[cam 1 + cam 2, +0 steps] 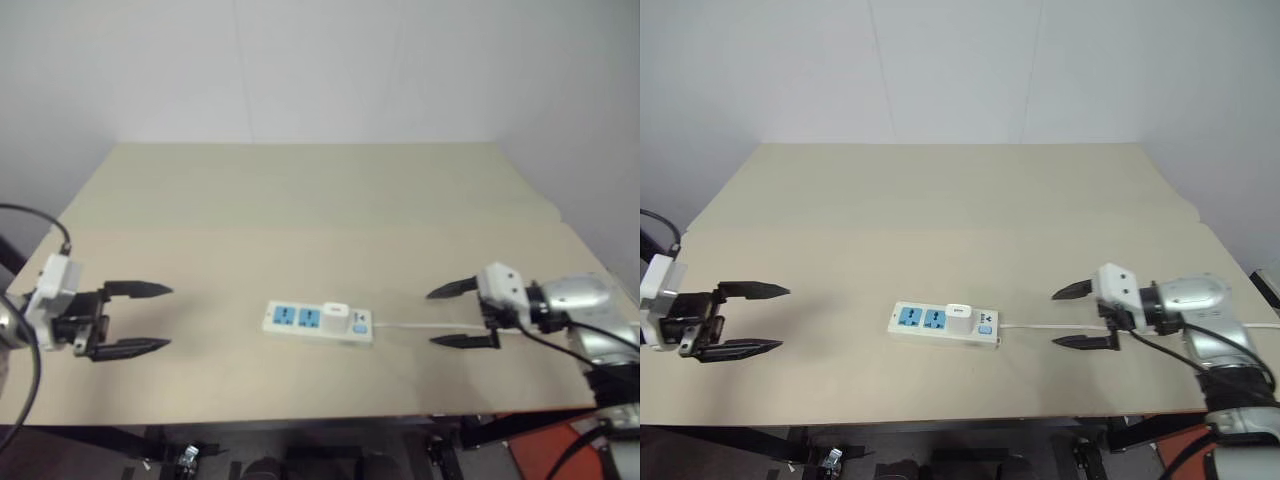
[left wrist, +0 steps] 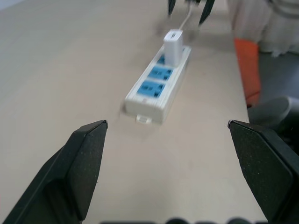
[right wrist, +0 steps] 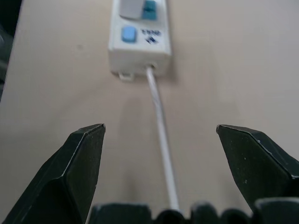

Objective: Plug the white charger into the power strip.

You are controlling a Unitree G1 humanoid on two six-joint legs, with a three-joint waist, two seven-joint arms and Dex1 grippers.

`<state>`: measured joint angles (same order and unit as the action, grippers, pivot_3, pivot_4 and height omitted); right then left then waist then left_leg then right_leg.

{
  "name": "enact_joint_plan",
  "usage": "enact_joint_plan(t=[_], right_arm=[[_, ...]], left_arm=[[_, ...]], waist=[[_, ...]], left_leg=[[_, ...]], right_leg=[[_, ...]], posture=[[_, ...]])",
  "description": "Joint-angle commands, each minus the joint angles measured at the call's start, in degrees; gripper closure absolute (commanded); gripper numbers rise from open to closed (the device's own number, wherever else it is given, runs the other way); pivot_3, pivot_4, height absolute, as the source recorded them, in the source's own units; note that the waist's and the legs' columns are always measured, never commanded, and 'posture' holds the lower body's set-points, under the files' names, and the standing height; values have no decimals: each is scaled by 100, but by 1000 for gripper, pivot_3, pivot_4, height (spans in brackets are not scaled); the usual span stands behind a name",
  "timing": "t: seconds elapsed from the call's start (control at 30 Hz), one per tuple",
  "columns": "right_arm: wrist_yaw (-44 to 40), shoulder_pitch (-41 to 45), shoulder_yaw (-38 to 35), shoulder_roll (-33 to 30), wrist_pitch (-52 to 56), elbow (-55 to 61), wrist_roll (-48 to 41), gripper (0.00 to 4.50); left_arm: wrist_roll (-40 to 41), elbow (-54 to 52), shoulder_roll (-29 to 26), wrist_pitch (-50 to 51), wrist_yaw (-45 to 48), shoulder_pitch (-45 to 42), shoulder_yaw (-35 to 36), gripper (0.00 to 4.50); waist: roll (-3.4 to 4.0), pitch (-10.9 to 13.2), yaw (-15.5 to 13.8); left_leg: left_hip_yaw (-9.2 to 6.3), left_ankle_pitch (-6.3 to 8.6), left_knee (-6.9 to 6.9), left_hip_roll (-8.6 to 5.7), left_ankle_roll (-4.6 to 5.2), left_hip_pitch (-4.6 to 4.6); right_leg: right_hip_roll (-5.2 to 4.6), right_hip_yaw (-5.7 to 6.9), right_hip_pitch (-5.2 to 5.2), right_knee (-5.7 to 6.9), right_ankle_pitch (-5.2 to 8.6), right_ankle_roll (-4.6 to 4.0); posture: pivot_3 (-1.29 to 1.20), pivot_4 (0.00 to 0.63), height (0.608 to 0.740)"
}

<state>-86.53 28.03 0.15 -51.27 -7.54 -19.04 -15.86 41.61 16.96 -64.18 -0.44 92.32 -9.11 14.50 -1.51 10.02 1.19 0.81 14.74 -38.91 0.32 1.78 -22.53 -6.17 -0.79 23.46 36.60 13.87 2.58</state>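
White charger (image 1: 336,314) sits plugged in power strip (image 1: 290,319), both tools apart.

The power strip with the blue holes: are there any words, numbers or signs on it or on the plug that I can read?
Power strip: a small dark marking beside the blue switch button, too blurred to read.
Blue sockets: tiny dark marks, too blurred to read.
White charger: plain, no text seen.
So nothing here can be read as a word or number.

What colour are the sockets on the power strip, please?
Blue, set in the white power strip; the left wrist view shows them best.
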Motion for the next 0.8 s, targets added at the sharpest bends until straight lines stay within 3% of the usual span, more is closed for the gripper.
enact_joint_plan(t=[0.03, 0.8], right_arm=[[-191, -252, -313, -360, 122, 387, -238, 25], [146, -1258, -868, -971, 1084, 1426, -650, 25]], left_arm=[[32, -67, -155, -86, 18, 224, 403, 0], [-411, -1, 368, -30, 18, 22, 508, 0]], waist=[[0, 0, -12], [0, 0, -35]], left_leg=[[2, 0, 0, 0, 0, -1], [18, 0, -4, 5, 0, 1]], right_leg=[[0, 0, 1, 0, 0, 0], [6, -3, -1, 5, 0, 0]], posture=[[0, 150, 740], [0, 150, 740]])
